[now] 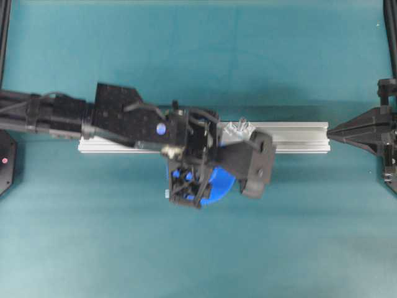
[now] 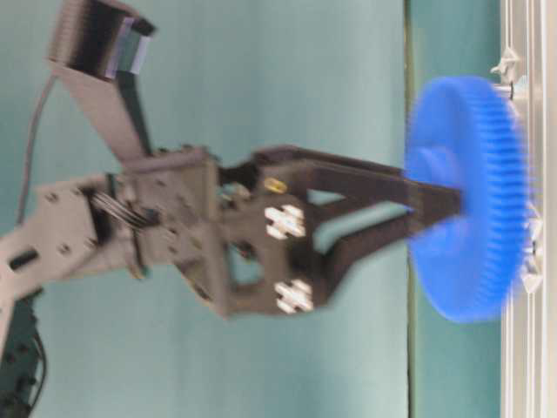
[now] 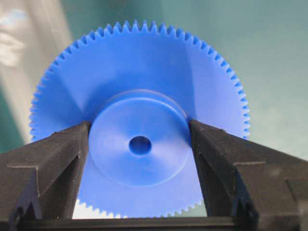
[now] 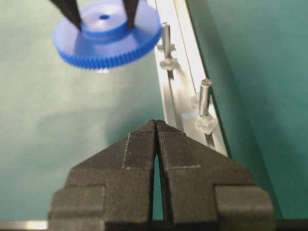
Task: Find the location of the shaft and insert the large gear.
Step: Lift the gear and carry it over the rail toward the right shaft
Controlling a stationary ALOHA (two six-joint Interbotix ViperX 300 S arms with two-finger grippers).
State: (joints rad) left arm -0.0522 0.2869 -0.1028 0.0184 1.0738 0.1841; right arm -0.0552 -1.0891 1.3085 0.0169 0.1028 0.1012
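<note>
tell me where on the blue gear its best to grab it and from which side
Grip the large gear by its raised round hub, coming from the hub face, one finger on each side of the hub wall. That spares the fine teeth and keeps the centre hole clear for the shaft. The left gripper holds it exactly so.

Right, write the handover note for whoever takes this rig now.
Left pincer: shut on the large gear, fingers clamping its raised hub, gear lifted off the mat.
Right pincer: shut, empty, parked away from the work.
Two upright pins stand on the aluminium rail; the gear hangs beside the rail, on neither.
Done: gear picked up.
Left: find the shaft, line the centre hole over it, lower, release.
</note>
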